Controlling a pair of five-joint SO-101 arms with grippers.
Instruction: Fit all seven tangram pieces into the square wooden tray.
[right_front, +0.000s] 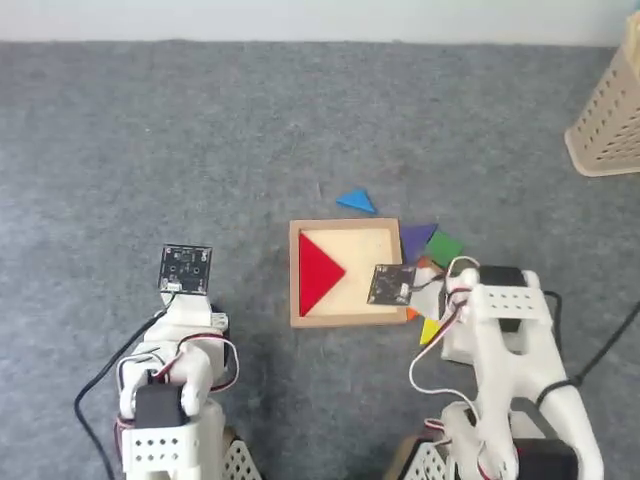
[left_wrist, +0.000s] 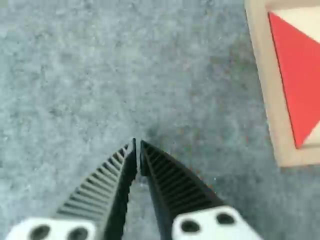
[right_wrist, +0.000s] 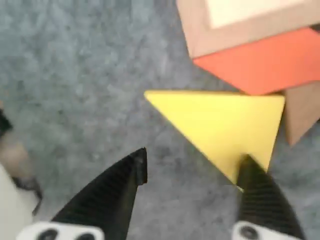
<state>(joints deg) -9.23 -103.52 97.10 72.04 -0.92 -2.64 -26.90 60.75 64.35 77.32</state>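
The square wooden tray (right_front: 296, 275) lies mid-table with a large red triangle (right_front: 317, 271) in its left half. A blue triangle (right_front: 356, 202) rests just beyond the tray. Purple (right_front: 415, 237), green (right_front: 444, 247), orange (right_front: 412, 313) and yellow (right_front: 430, 331) pieces cluster by the tray's right edge, partly under the right arm. In the right wrist view my right gripper (right_wrist: 192, 167) is open, one fingertip (right_wrist: 250, 172) touching a corner of the yellow triangle (right_wrist: 225, 120), beside the orange piece (right_wrist: 265, 62) and tray corner (right_wrist: 200, 30). My left gripper (left_wrist: 137, 147) is shut over bare carpet, left of the tray (left_wrist: 262, 75).
Grey carpet covers the table. A beige slatted basket (right_front: 610, 115) stands at the far right. The right arm's body hides part of the piece cluster.
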